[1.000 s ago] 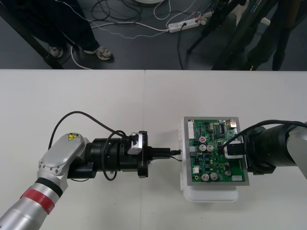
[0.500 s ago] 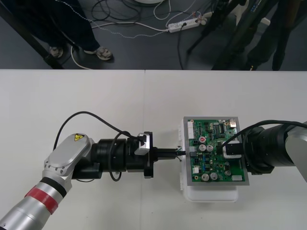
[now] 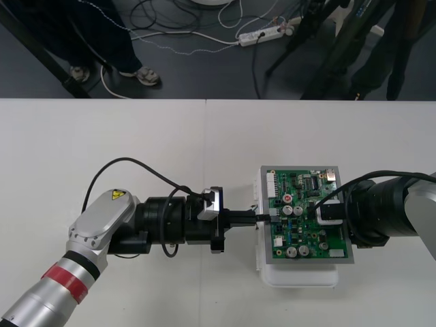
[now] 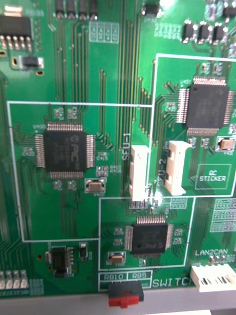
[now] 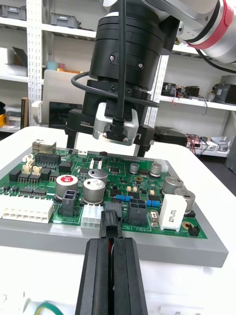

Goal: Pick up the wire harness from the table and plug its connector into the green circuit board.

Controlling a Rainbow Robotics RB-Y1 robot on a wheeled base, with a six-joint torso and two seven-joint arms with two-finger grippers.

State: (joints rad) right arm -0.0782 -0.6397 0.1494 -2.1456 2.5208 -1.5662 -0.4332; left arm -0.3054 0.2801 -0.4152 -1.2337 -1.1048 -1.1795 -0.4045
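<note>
Left hand [image 3: 257, 216] lies level, pinching plug [image 5: 110, 222] at board [image 3: 320, 240].

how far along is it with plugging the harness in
Done: the harness plug is off the table, clamped in the left gripper. In hand: the plug is at the left edge of the green circuit board, in line with its connectors; the right gripper is beside the board. Left: seating cannot be confirmed from here, then release.
</note>
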